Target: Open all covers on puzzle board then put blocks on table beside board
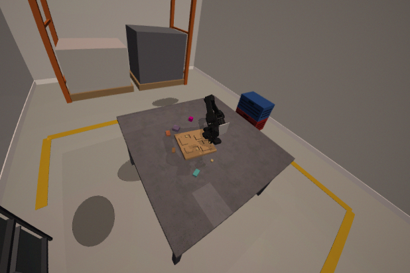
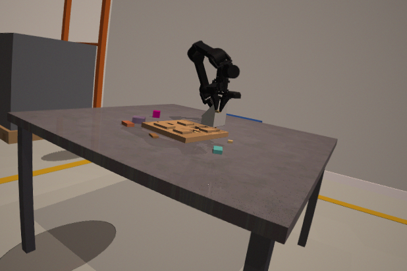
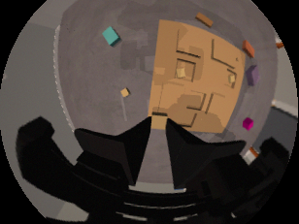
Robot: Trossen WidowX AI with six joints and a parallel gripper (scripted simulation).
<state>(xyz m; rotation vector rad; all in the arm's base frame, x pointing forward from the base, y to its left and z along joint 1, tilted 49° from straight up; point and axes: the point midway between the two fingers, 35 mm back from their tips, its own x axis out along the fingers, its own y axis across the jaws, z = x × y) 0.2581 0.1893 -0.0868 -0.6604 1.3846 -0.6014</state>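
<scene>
The tan puzzle board (image 1: 199, 155) (image 2: 207, 137) (image 3: 167, 35) lies on the table, with several raised cover pieces and dark-edged openings on top. One small tan block (image 1: 197, 148) (image 3: 181, 72) sits in an opening near one side; another tan block (image 1: 187, 136) (image 3: 232, 78) sits in an opening farther along. A third tan block (image 1: 211, 160) (image 2: 230, 141) (image 3: 125, 92) rests on the table beside the board. My gripper (image 2: 217, 110) (image 3: 158, 119) is shut on a small tan block (image 2: 217, 111) (image 3: 159, 119), held above table height near the board's edge. The arm hides part of the board in the top view.
A teal block (image 1: 196, 172) (image 2: 217, 150) (image 3: 111, 36), a brown piece (image 1: 173, 150) (image 2: 153, 135), an orange block (image 1: 168, 133) (image 2: 128, 123), a purple piece (image 1: 176, 128) (image 2: 138, 120) and a magenta cube (image 1: 190, 118) (image 2: 156, 114) lie around the board. A pale upright panel (image 2: 220, 120) stands behind the gripper.
</scene>
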